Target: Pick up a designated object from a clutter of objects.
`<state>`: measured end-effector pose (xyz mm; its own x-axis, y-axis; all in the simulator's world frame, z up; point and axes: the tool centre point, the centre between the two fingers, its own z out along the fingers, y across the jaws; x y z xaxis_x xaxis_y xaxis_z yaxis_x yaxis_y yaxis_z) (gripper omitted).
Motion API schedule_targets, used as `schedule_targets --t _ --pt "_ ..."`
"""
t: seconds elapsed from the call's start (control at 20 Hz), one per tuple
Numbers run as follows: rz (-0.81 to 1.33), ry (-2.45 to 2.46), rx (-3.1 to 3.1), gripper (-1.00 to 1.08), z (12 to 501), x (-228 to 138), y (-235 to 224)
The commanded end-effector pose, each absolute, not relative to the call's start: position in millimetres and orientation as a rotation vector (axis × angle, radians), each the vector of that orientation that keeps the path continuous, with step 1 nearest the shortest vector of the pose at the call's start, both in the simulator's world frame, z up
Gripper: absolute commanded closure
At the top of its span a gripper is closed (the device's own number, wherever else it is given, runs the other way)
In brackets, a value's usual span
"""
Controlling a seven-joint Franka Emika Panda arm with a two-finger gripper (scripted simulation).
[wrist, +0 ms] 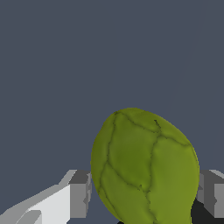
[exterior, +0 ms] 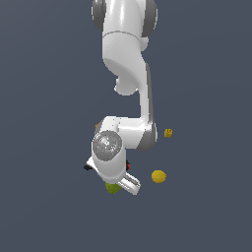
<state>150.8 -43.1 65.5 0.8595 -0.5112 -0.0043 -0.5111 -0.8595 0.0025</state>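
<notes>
The olive-green pear (wrist: 144, 170) with its mottled skin fills the space between my gripper's (wrist: 145, 194) two grey fingers (wrist: 81, 192), which sit against its sides. In the exterior view only a bit of the pear (exterior: 112, 187) shows under the white hand, where the gripper (exterior: 118, 186) is low among the clutter. The black clamp (exterior: 89, 167) pokes out from behind the hand at the exterior view's left, mostly hidden. The yellow lemon (exterior: 158, 176) lies apart at the exterior view's right.
A tiny yellow piece (exterior: 168, 133) lies farther back at the exterior view's right. The arm's white links (exterior: 125, 54) hang over the middle of the scene. A dark shape (wrist: 202, 214) shows beside one finger in the wrist view.
</notes>
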Motion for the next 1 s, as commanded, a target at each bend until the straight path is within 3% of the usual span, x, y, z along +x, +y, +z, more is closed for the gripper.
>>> schedule_targets --t 0.0,0.95 --pt "-0.002 -0.833 3.029 1.08 80.4 148.4 -44.3" --pt "-0.001 -0.834 3.030 1.08 275.4 98.0 -58.7"
